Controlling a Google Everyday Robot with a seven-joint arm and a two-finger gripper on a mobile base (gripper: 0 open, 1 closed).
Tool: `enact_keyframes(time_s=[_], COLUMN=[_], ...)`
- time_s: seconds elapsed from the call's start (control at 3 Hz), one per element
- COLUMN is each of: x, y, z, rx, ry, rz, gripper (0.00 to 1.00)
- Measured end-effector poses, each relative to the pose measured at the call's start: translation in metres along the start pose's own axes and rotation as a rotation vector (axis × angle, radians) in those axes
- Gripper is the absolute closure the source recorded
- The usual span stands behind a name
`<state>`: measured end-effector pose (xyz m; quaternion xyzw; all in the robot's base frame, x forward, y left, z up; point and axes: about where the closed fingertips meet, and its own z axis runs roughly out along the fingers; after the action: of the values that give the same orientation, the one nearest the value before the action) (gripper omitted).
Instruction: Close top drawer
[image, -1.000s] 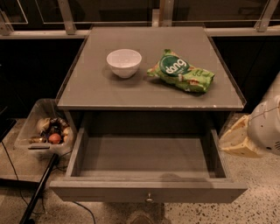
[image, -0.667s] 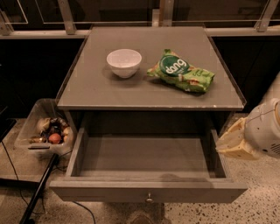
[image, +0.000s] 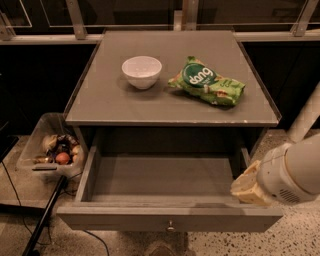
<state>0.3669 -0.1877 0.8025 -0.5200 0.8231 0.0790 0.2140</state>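
Observation:
The top drawer (image: 165, 177) is pulled far out of the grey cabinet and is empty inside. Its flat front panel (image: 125, 219) faces me, with a small round metal knob (image: 171, 226) at its centre. My gripper (image: 246, 188) is at the end of the white arm (image: 292, 172) coming in from the right. It is at the drawer's right front corner, over the right side wall and just behind the front panel.
On the cabinet top (image: 100, 100) stand a white bowl (image: 142, 71) and a green snack bag (image: 207, 81). A clear bin (image: 37, 145) of mixed items sits on the floor to the left. A dark pole (image: 42, 220) and a cable lie at the lower left.
My arm and gripper have moved a little to the left, closer to the drawer's right front corner. The drawer stands open as before.

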Motion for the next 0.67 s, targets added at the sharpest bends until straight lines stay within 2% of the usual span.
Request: enact_keyframes(time_s=[0.33, 0.67], x=[0.008, 0.017], y=[0.015, 0.033], z=[0.023, 0.037], rx=[0.011, 0.03], ry=[-0.035, -0.091], rz=[0.039, 0.046], gripper=[1.0, 1.0])
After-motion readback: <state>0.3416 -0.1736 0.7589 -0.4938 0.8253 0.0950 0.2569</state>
